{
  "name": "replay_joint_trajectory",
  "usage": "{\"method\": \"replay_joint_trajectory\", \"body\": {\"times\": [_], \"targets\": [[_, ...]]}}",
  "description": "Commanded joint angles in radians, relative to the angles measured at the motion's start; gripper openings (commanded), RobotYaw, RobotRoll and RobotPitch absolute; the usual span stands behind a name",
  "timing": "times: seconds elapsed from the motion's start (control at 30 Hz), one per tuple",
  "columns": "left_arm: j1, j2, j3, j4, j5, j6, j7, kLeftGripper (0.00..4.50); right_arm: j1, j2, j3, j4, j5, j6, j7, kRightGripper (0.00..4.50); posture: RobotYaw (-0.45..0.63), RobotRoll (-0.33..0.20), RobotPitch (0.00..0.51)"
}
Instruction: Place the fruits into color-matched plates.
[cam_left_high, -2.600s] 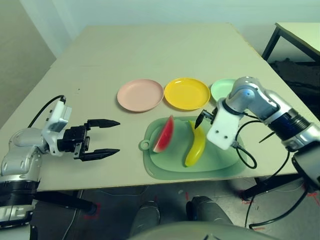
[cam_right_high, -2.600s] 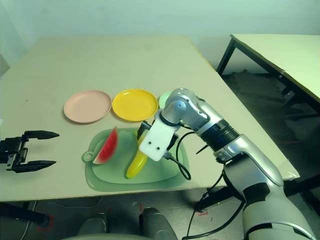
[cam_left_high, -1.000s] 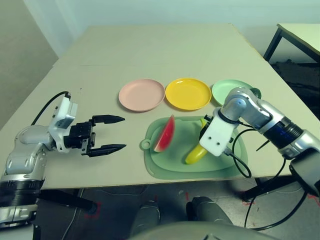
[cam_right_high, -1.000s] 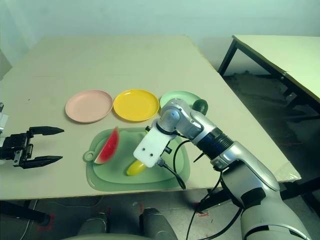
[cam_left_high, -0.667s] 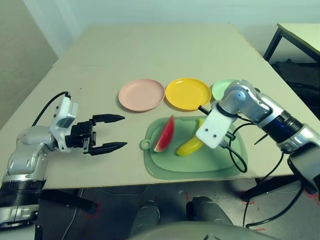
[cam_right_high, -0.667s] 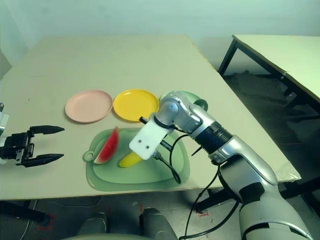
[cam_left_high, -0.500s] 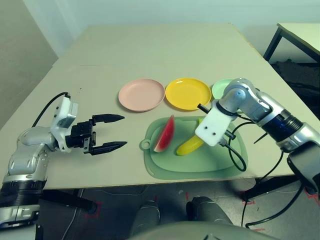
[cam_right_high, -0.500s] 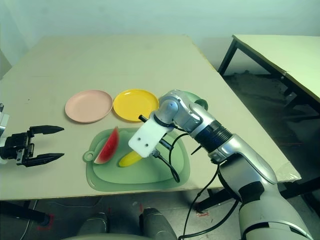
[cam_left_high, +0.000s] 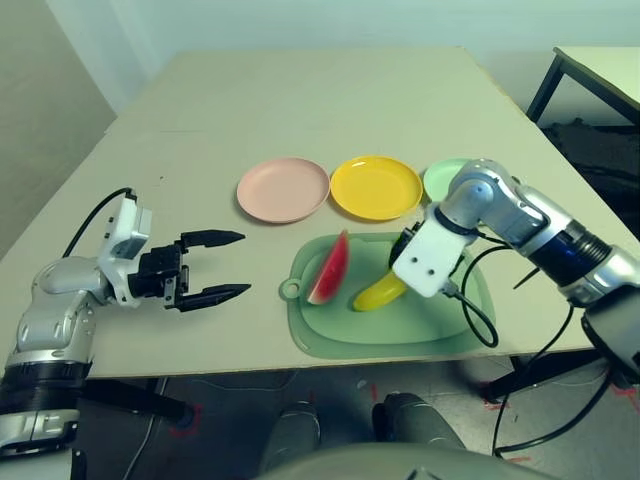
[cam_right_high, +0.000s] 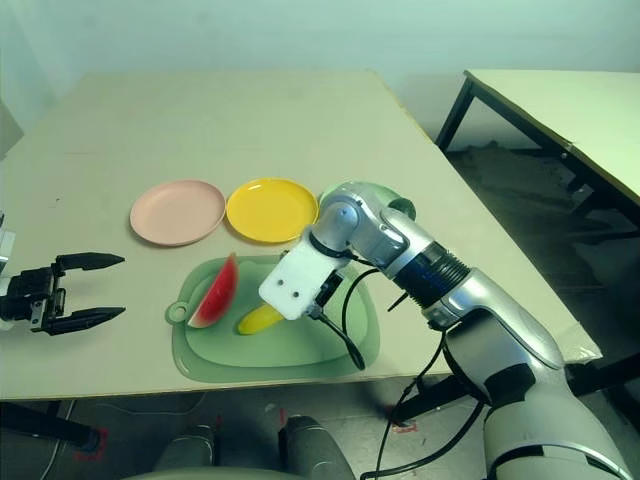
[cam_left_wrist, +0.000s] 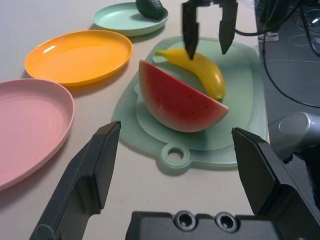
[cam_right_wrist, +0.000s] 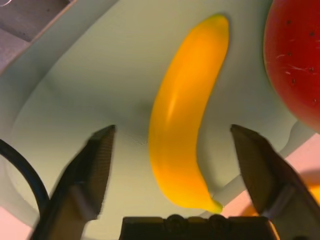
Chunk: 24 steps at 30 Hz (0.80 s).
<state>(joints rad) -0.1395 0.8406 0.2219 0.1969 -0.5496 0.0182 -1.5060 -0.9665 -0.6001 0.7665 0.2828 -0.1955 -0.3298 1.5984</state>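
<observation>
Right gripper (cam_right_wrist: 172, 150) spread wide directly over banana (cam_right_wrist: 186, 110); left gripper (cam_left_high: 215, 266) open and empty, well apart above bare table (cam_left_high: 300, 110).

Banana: smooth, glossy, curved, lying flat on pale green cutting board (cam_left_high: 340, 330) with ring tab, between the two black fingers (cam_right_wrist: 92, 170) but not touched. Watermelon wedge (cam_left_high: 328, 268): red speckled flesh, green rind, standing on edge on same board just beside banana. Avocado (cam_left_wrist: 151, 7): small, dark, resting in mint green plate (cam_left_wrist: 115, 19), cut off at frame edge in left wrist view. Pink plate (cam_left_high: 283, 188) and yellow plate (cam_left_high: 375, 186): round, shallow, matte plastic, in a row beyond board. Mint plate partly hidden behind right arm in head views. Banana end nearest right gripper hidden under white wrist housing there.
</observation>
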Motion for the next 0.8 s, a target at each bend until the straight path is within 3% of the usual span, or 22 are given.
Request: {"method": "replay_joint_trajectory", "body": {"times": [0.03, 0.33, 0.47, 0.63, 0.8], "targets": [[0.004, -0.002, -0.007, 0.007, 0.005, -0.006, -0.019, 4.5, 0.003, 0.021, -0.012, 0.053, -0.034, -0.025, -0.019, 4.48, -0.03, 0.0, 0.039], [0.0, -0.004, -0.01, 0.009, 0.001, -0.001, -0.053, 4.5, 0.025, 0.052, -0.013, 0.108, -0.075, -0.043, -0.041, 4.48, -0.04, 0.0, 0.047], [-0.008, -0.007, -0.012, 0.018, 0.004, -0.005, -0.057, 4.5, 0.04, 0.046, -0.014, 0.093, -0.076, -0.024, -0.026, 3.63, -0.04, 0.0, 0.047], [-0.014, -0.012, -0.011, 0.029, 0.006, -0.012, -0.061, 4.5, 0.05, 0.041, -0.021, 0.078, -0.078, -0.012, -0.02, 1.74, -0.04, 0.0, 0.046], [-0.02, -0.02, -0.015, 0.045, 0.018, -0.028, -0.055, 4.5, 0.03, 0.041, -0.046, 0.075, -0.067, 0.001, -0.007, 1.65, -0.05, 0.0, 0.043]]}}
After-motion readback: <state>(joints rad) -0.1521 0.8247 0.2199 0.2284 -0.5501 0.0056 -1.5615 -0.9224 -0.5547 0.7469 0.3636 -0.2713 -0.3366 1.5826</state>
